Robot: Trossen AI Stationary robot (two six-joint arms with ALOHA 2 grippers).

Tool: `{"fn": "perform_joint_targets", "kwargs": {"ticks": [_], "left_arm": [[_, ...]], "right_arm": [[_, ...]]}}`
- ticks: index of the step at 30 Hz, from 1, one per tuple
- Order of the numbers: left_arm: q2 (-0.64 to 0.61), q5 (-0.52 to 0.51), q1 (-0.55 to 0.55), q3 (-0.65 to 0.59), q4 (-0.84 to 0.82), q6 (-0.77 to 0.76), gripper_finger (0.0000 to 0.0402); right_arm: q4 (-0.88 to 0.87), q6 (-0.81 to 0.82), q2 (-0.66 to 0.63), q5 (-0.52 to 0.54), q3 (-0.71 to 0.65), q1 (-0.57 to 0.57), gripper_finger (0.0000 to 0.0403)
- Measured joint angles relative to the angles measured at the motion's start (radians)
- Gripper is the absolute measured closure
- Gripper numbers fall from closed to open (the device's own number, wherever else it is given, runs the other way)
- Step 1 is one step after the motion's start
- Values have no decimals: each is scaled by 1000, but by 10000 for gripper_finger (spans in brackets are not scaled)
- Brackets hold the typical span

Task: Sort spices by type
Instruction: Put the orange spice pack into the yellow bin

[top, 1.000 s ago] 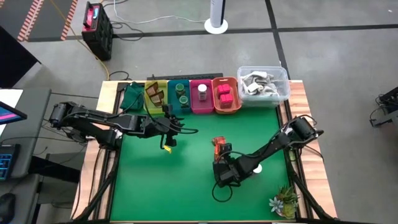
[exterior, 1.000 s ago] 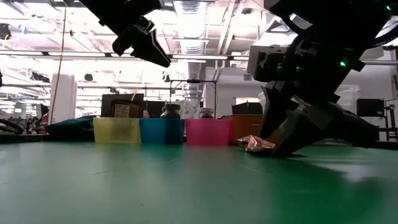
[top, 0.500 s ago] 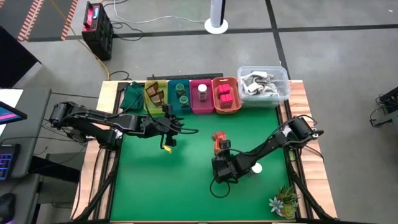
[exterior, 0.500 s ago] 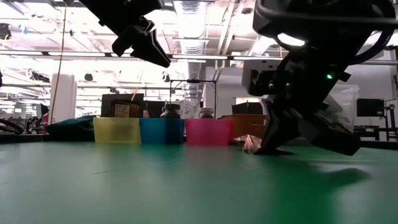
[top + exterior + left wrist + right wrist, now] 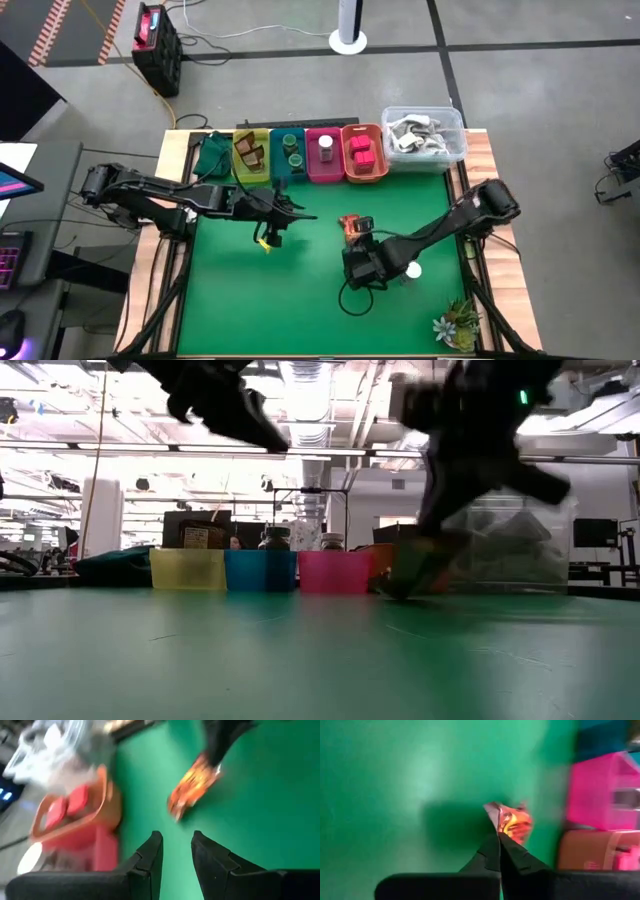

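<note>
The right gripper (image 5: pixel 348 226) had its fingers pinched tight on one edge of an orange-brown packet (image 5: pixel 349 223), which hung off the mat (image 5: pixel 300 290) near the middle of the table, a little in front of the bins. In the right wrist view the packet (image 5: pixel 512 824) stuck out past the closed fingertips, with the pink bin (image 5: pixel 602 790) and the orange bin (image 5: pixel 597 851) beyond it. The left gripper (image 5: pixel 292 209) hovered in front of the teal bin (image 5: pixel 291 155), fingers a narrow gap apart and holding nothing. The yellow bin (image 5: pixel 250 155), teal, pink (image 5: pixel 324 157) and orange (image 5: pixel 364 154) bins stood touching in a row along the far edge, with a clear tub (image 5: pixel 424 135) at the right end. A white-capped jar (image 5: pixel 412 270) stood just beside the right arm. The mat's front half lay open, except for a small plant (image 5: pixel 456 322) at the near right corner. I could read no writing on the packet; it was too blurred.
</note>
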Motion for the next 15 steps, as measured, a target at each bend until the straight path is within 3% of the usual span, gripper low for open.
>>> {"fn": "perform_joint_targets", "kwargs": {"ticks": [9,15], "left_arm": [[146,5,-38,1,325,93,301],[242,-43,-42,1,512,93,251]], "right_arm": [[5,-11,-199,-85,14,-94,389],[36,0,-229,-124,14,-153,387]]}}
